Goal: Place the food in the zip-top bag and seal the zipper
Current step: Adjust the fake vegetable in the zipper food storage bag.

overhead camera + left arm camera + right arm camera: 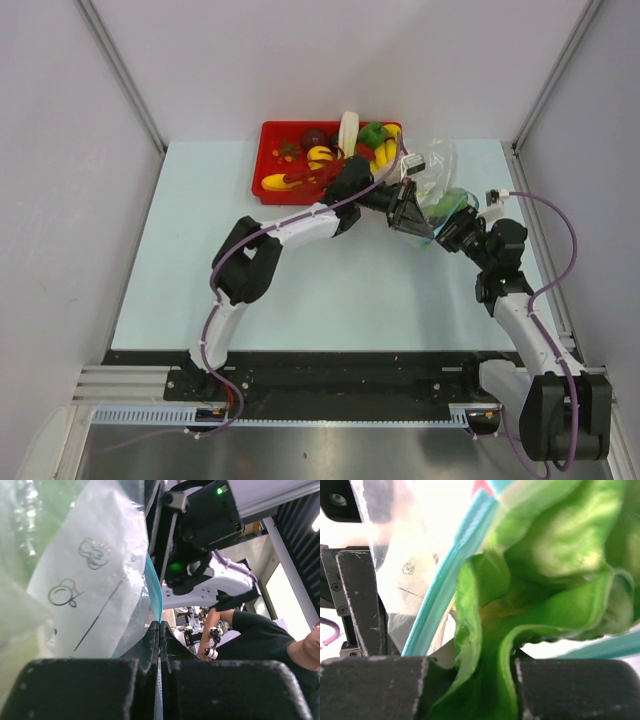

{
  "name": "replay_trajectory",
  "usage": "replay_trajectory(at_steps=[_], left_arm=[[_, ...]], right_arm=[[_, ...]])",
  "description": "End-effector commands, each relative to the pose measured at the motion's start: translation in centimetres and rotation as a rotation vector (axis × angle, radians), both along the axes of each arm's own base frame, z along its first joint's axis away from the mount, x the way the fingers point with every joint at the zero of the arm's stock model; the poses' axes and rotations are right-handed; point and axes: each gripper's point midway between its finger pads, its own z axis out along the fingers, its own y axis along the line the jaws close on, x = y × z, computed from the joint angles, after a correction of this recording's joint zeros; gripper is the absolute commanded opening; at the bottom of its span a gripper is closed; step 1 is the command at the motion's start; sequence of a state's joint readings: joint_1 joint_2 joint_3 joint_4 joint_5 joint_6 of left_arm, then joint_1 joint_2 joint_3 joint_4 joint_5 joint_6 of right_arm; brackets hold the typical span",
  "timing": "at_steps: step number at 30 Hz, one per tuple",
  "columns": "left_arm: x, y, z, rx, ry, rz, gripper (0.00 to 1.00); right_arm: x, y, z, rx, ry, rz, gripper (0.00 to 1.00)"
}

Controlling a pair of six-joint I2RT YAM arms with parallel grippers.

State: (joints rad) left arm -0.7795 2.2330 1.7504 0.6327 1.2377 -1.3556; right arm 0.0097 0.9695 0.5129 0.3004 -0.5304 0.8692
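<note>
The clear zip-top bag (432, 175) hangs above the table at the right of the red tray. My left gripper (412, 215) is shut on the bag's mouth edge, with the blue zipper strip (155, 592) running up from between its fingers. My right gripper (452, 226) is shut on the green leafy cabbage (545, 575) and holds it at the bag's mouth, against the blue zipper strip (445, 587). The cabbage shows as green under the plastic in the top view (452, 200). More toy food (320, 155), yellow, green and dark purple, lies in the tray.
The red tray (272, 135) stands at the back of the pale table, left of the bag. The left arm (290, 228) stretches across the middle of the table. Grey walls close in both sides.
</note>
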Motion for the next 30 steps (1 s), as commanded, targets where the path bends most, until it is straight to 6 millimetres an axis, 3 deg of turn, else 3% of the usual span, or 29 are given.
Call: replay_trajectory(at_steps=[1, 5, 7, 9, 11, 13, 15, 16, 18, 22, 25, 30], left_arm=[[-2.8, 1.8, 6.7, -0.174, -0.141, -0.079, 0.0], [-3.2, 2.3, 8.0, -0.215, -0.182, -0.084, 0.0], [-3.5, 2.7, 8.7, -0.23, -0.196, -0.08, 0.0], [-3.1, 3.1, 9.1, -0.237, -0.206, -0.061, 0.0], [-2.6, 3.3, 9.5, -0.241, -0.207, -0.035, 0.0], [-2.2, 3.7, 10.3, -0.251, -0.222, -0.013, 0.0], [-2.5, 4.1, 10.9, -0.267, -0.233, -0.007, 0.0], [-2.7, 4.2, 11.1, -0.279, -0.243, -0.006, 0.0], [-2.6, 4.3, 11.1, -0.283, -0.239, 0.011, 0.0], [-2.0, 4.2, 11.2, -0.292, -0.229, 0.035, 0.0], [-1.7, 3.9, 10.8, -0.285, -0.209, 0.045, 0.0], [-1.0, 3.7, 9.8, -0.276, -0.176, 0.067, 0.0]], right_arm=[[1.2, 1.2, 4.8, -0.014, -0.215, -0.016, 0.0], [1.6, 1.7, 3.3, -0.078, -0.26, -0.009, 0.0], [1.3, 2.1, 4.3, -0.143, -0.359, 0.014, 0.01], [0.6, 1.7, 5.6, -0.225, -0.447, 0.023, 0.21], [-0.8, 1.8, 7.3, -0.285, -0.539, 0.082, 0.26], [-2.0, 1.7, 6.4, -0.333, -0.497, 0.141, 0.34], [-4.8, 2.1, 6.9, -0.385, -0.517, 0.234, 0.42], [-5.6, 2.0, 7.1, -0.399, -0.523, 0.253, 0.54], [-8.1, 2.3, 8.1, -0.418, -0.53, 0.308, 0.68], [-10.3, 1.9, 8.3, -0.451, -0.475, 0.316, 0.7], [-11.4, 1.5, 8.5, -0.484, -0.449, 0.322, 0.67], [-13.8, 1.6, 11.8, -0.494, -0.506, 0.327, 0.6]])
